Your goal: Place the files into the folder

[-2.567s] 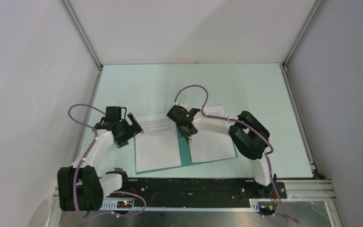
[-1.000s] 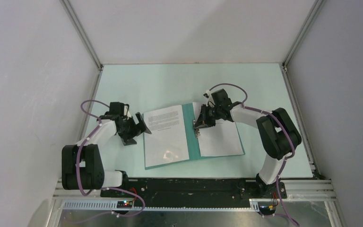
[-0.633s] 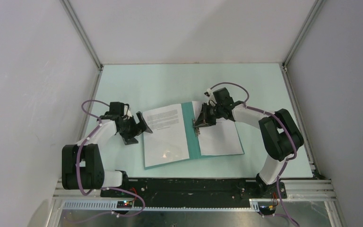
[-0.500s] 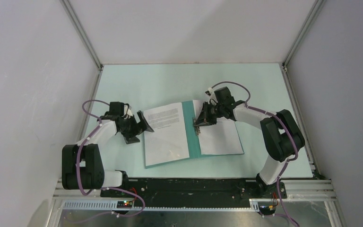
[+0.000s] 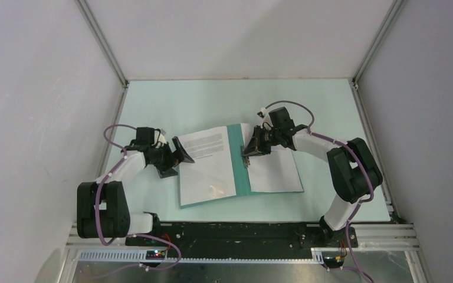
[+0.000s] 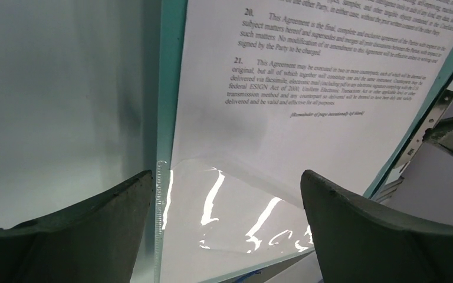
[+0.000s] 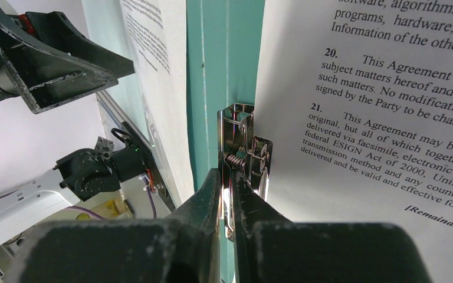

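The folder (image 5: 239, 171) lay open and flat on the pale green table (image 5: 307, 106), near the middle and a little toward the arms, its teal spine running away from them. A white left sheet (image 5: 207, 168) covered its left half and a white right sheet (image 5: 274, 172) covered its right half, each with a block of small black print at the far end. In the left wrist view the near part of the left sheet (image 6: 295, 100) showed bright streaks of glare (whether from a clear sleeve over it or from the paper itself could not be told). The left gripper (image 5: 177, 158) sat low at the folder's left edge, just beside the far left corner of the page, with its two dark fingers (image 6: 76, 230) spread wide. Between them the wrist view showed the folder's teal border (image 6: 169, 88) and the printed page. From this view it could not be told whether the fingers touched the folder. The right gripper (image 5: 248, 152) reached in from the right and came down on the spine, at the inner edge of the right sheet. In the right wrist view its fingers (image 7: 203, 197) were drawn almost together, pinching the thin upright metal tab of the shiny clip (image 7: 245, 147). The clip stood on the spine (image 7: 224, 59), overlapping the edge of the right sheet (image 7: 383, 118).
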`<state>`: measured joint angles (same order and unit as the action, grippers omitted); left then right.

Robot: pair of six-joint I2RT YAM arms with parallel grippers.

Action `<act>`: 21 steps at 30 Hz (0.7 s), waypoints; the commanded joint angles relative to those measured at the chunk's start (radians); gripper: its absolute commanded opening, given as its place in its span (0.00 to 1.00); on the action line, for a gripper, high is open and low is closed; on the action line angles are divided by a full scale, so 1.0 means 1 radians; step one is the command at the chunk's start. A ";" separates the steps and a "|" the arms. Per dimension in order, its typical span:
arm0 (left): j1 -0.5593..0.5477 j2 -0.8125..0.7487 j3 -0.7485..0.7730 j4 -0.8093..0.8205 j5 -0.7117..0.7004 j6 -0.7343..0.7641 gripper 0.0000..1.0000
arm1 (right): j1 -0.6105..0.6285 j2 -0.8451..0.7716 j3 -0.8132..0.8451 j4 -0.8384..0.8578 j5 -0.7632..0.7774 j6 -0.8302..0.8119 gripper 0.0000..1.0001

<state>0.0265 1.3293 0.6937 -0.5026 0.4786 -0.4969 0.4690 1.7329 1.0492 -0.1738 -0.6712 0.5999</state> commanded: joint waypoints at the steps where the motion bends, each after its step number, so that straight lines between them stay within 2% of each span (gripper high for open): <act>1: 0.003 -0.070 -0.007 0.027 0.083 -0.012 1.00 | -0.004 -0.050 0.011 0.034 -0.036 0.014 0.00; 7: 0.002 -0.205 -0.017 0.026 0.136 -0.061 1.00 | -0.008 -0.027 0.019 0.033 -0.033 0.018 0.00; 11: 0.001 -0.300 -0.016 0.021 0.116 -0.100 1.00 | -0.007 -0.024 0.025 0.020 -0.017 0.013 0.00; 17: -0.008 -0.387 0.053 0.022 0.160 -0.155 1.00 | 0.029 -0.001 0.036 -0.004 0.078 0.010 0.00; 21: -0.065 -0.409 0.138 0.021 0.151 -0.187 1.00 | 0.088 0.030 0.056 0.003 0.182 0.040 0.00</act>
<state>0.0151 0.9581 0.7300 -0.5121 0.5552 -0.6197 0.4870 1.7386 1.0512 -0.2008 -0.5541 0.6029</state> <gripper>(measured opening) 0.996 0.087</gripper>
